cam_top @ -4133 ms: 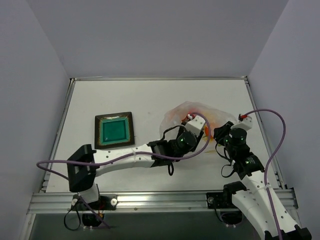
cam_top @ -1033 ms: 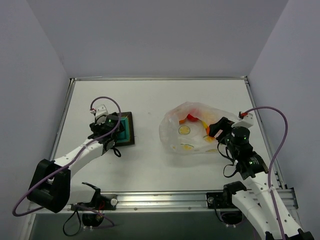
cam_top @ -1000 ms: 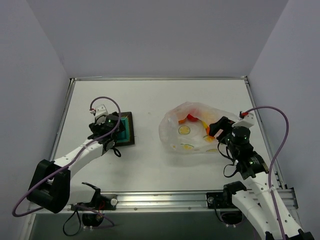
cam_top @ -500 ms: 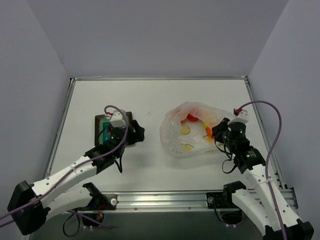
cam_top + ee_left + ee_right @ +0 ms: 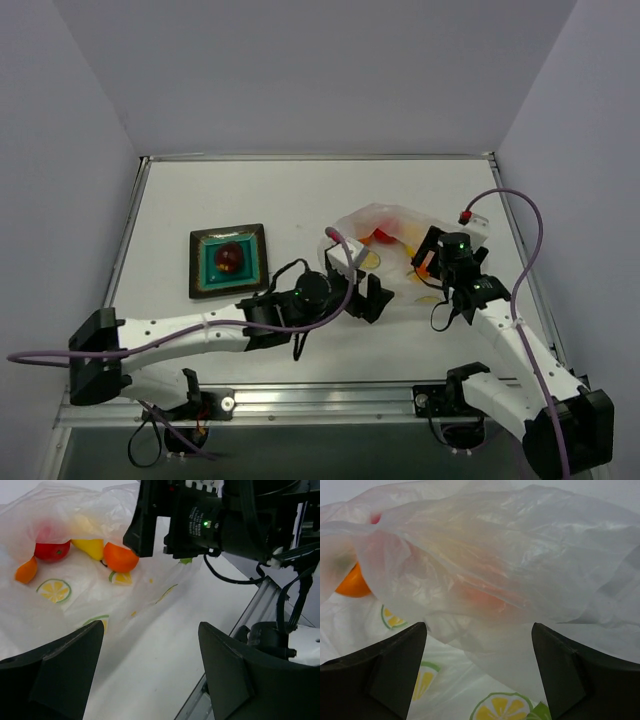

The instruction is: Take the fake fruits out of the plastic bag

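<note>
The plastic bag (image 5: pixel 395 218) lay crumpled, its mouth seemingly toward the left gripper (image 5: pixel 150 655), which hovered just beside it, jaws spread and empty, likely lined up for the orange fruit (image 5: pixel 120 557) inside. At the bag's far side the right gripper (image 5: pixel 479 650) stood released too. No writing showed, only lemon-slice prints.

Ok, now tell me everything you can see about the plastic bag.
The plastic bag is thin, clear, crinkly film printed with yellow-green lemon slices. It lies slack and crumpled on the white table, right of centre. Through it show a red fruit, a yellow fruit, a round orange fruit and a small orange piece. The left gripper and right gripper stand open close by; neither grips it.
</note>
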`<action>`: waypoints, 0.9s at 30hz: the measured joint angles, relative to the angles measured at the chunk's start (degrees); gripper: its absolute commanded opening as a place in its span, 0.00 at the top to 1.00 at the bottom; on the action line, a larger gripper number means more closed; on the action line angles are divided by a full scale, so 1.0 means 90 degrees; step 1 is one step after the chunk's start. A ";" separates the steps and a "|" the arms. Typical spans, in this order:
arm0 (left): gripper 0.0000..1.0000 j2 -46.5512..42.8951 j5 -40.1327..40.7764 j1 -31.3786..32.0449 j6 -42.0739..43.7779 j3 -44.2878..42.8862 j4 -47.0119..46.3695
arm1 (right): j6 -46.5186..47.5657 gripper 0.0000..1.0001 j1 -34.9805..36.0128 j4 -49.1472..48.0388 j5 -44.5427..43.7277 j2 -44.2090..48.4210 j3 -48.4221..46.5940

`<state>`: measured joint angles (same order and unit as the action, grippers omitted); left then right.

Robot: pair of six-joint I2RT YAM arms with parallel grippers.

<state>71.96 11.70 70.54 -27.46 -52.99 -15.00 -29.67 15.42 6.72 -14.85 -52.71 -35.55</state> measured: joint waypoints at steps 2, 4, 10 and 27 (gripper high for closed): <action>0.24 0.0656 -0.0068 -0.0005 0.0092 -0.0466 -0.0090 | 0.0007 0.20 0.0000 -0.0095 -0.0231 -0.0355 -0.0036; 0.24 0.1180 -0.0160 -0.0019 0.0172 -0.0843 -0.0197 | 0.0022 0.22 -0.0051 -0.0248 -0.0442 -0.0702 -0.0041; 0.24 0.2453 -0.0340 -0.0333 0.0182 -0.1773 -0.0418 | -0.0019 0.56 -0.0855 -0.0996 -0.0333 -0.1600 -0.0068; 0.25 0.3706 0.0753 -0.1093 0.0345 -0.1450 0.0002 | -0.0216 1.00 -0.0308 -0.2123 0.1307 -0.1739 0.0117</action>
<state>105.32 18.48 60.71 -24.36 -66.04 -14.98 -31.62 12.64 -12.38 -3.09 -68.36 -34.50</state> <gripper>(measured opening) 0.753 0.005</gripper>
